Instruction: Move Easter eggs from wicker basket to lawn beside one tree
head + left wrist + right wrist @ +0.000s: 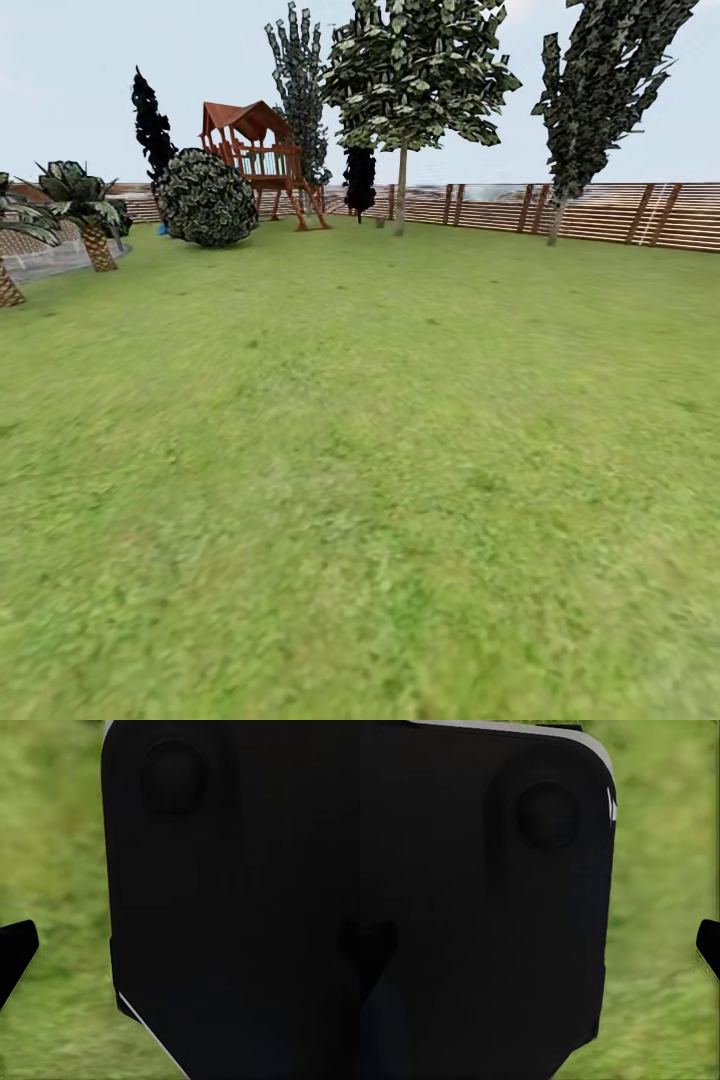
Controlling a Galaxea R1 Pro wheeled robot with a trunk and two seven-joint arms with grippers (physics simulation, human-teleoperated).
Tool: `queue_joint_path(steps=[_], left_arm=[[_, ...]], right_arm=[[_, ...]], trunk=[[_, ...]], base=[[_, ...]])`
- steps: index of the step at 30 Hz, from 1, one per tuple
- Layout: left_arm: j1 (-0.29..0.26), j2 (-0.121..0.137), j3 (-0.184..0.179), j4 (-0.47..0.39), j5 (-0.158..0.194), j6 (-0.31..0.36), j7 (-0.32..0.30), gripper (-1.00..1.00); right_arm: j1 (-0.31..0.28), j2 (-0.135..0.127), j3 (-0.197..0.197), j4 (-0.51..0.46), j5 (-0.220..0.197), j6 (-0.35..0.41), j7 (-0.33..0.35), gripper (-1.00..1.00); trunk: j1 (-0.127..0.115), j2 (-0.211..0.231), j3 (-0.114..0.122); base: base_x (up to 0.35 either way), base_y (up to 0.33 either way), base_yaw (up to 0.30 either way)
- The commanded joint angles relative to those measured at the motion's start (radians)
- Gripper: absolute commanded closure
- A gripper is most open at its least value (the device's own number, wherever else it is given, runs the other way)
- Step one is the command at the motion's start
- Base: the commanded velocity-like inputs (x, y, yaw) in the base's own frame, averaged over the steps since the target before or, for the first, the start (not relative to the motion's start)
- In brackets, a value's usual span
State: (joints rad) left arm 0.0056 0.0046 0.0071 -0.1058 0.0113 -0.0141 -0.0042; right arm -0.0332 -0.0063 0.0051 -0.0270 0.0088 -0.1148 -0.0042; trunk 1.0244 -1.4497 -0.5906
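The lawn (360,450) spreads out as flat green grass in the head view. A tree (401,185) with a pale trunk and a leafy green crown stands far off by the fence. The Easter eggs and the wicker basket are out of view. In the left wrist view my left gripper (180,945) hangs in front of a black part of the robot, with one dark fingertip (15,952) at the picture's edge. My right gripper (540,945) looks the same, its fingertip (709,945) over grass. Both sets of fingers stand wide apart with nothing between them.
A brown slat fence (600,210) closes the garden at the back. A wooden playset (255,155) and a round bush (206,198) stand at the back left, short palms (90,215) at the far left, and a dark tall tree (590,110) at the right.
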Motion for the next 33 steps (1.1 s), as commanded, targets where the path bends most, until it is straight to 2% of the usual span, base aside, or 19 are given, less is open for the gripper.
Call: queue_joint_path(steps=[1, 33], left_arm=[[0.001, 0.000, 0.001, -0.002, 0.001, -0.001, 0.000, -1.00], [0.001, 0.000, 0.001, -0.002, 0.001, -0.001, 0.000, -1.00]], right_arm=[[-0.001, 0.000, 0.000, 0.001, 0.001, -0.003, 0.000, -1.00], [-0.001, -0.001, 0.001, 0.001, 0.001, -0.003, 0.000, -1.00]], trunk=[[0.001, 0.000, -0.001], [0.001, 0.000, -0.004]], base=[[0.327, 0.000, 0.000], [0.327, 0.000, 0.005]])
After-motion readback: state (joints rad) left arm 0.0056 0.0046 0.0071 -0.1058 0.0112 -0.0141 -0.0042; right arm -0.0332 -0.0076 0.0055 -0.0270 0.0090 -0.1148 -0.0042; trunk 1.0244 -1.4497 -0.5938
